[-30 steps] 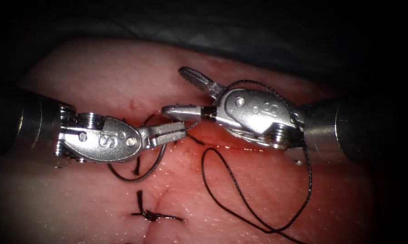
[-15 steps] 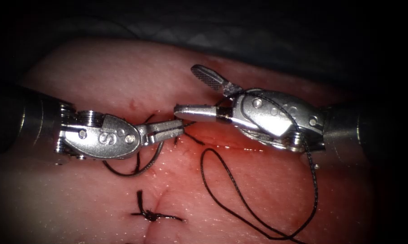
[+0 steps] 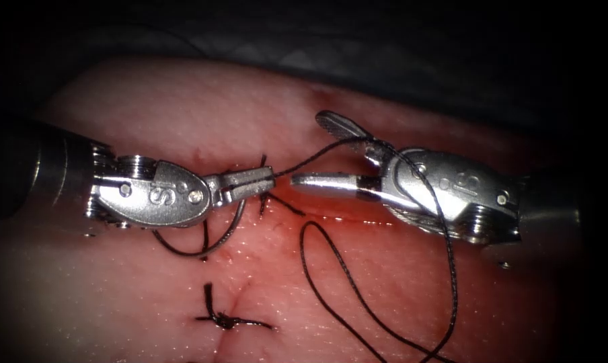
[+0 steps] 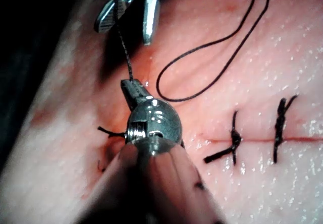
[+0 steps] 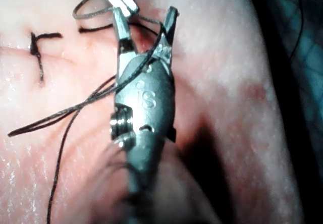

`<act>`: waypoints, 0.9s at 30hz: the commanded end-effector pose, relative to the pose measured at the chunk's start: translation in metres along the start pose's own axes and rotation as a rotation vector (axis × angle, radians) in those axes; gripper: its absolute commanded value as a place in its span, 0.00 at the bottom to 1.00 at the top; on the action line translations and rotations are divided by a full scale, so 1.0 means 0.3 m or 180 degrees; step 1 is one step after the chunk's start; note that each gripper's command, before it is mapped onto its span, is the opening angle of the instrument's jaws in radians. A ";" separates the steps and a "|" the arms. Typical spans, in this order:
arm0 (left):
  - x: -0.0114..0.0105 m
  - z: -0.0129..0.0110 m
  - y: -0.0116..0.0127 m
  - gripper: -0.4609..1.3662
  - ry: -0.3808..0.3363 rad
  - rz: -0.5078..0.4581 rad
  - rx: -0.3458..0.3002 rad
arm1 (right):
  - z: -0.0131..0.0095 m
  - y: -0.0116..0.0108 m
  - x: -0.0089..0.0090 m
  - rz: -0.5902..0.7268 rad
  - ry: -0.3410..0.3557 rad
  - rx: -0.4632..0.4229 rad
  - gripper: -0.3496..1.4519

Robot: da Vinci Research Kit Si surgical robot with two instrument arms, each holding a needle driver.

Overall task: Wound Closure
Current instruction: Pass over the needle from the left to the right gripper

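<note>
Right hand (image 3: 321, 151) withdrawn (open), thread (image 3: 304, 161) looped around

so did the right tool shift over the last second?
Yes. The right tool, jaws open, has drawn back toward the picture's right, away from the tied stitch, with thread now taut to the left tool.

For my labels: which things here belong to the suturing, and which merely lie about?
In the job: left tool, shut on the thread; right tool, open, holding nothing, thread draped around it; needle, unheld under the left tool, unclear whether in the tissue; cut.
Lying about: finished stitch; red fluid.
</note>
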 end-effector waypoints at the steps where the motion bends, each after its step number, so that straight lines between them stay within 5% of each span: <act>1: 0.0011 -0.0005 -0.0003 0.06 0.0021 -0.0010 0.0007 | 0.0000 -0.0004 -0.0006 -0.0003 -0.0024 0.0032 0.79; 9: 0.0118 -0.0029 -0.0040 0.06 0.0170 0.0008 0.0130 | 0.0000 -0.0028 -0.0043 0.0267 -0.0139 0.0089 0.78; 27: 0.0233 -0.0022 -0.0064 0.06 0.0363 -0.0006 0.0323 | 0.0071 -0.0099 -0.0040 0.1171 -0.0135 -0.0086 0.74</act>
